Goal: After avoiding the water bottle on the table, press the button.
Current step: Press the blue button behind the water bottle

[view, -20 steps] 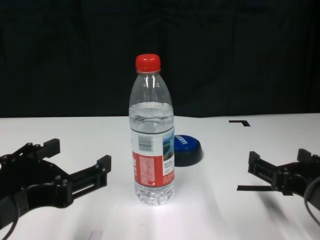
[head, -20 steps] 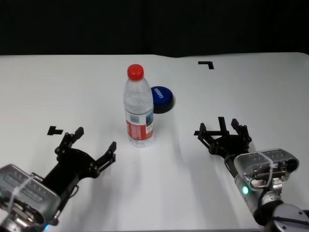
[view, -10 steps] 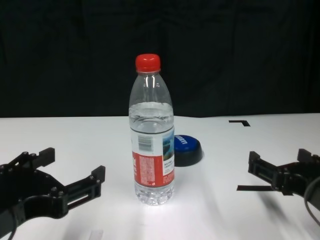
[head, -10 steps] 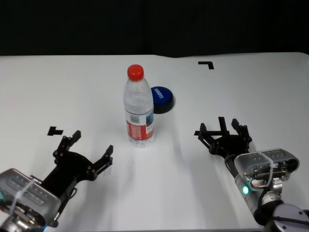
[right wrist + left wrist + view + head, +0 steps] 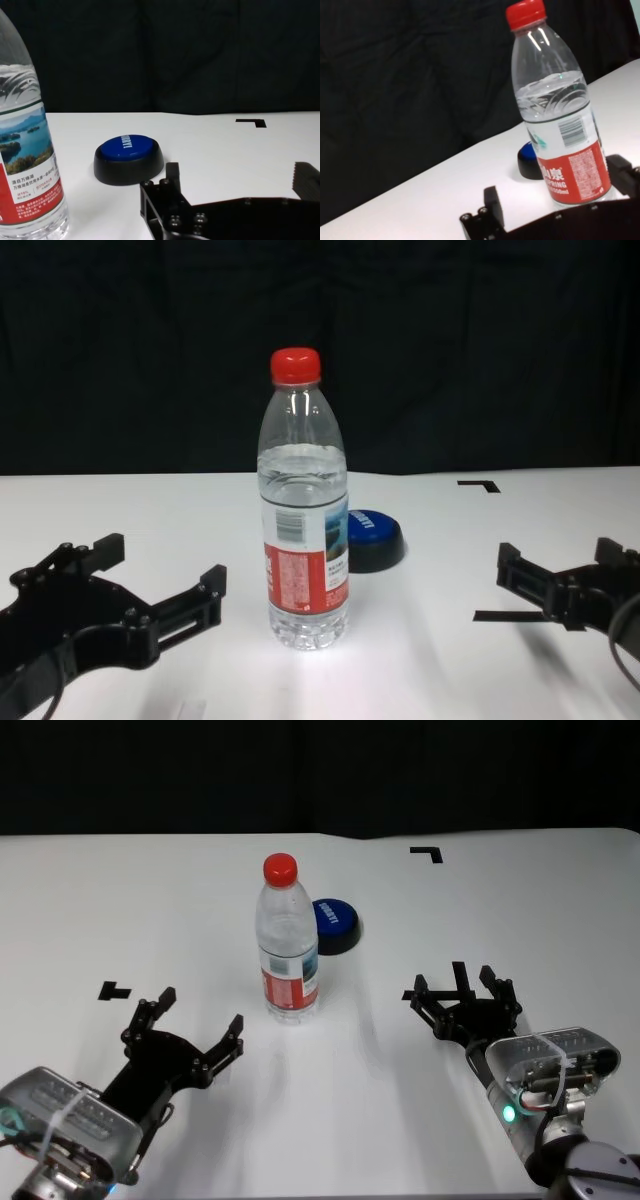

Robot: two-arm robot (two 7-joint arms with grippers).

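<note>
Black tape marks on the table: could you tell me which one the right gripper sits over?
The upside-down T mark, partly hidden under the right gripper; the corner mark lies far off, the stepped one by the left gripper.

Non-task stuff: only a black curtain backdrop (image 5: pixel 320 770) (faint vertical folds in chest view), hanging behind the far edge.

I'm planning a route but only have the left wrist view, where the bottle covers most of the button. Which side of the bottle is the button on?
Observer: The button sits behind the bottle, slightly toward the robot's right, apart from it.
Operator: Where is the right pincer?
Observer: The right pincer is open, low over the table, nearer than the button and to its right, with nothing between them.
Operator: And the left pincer?
Observer: The left pincer is open, nearer than the bottle and to its left.
</note>
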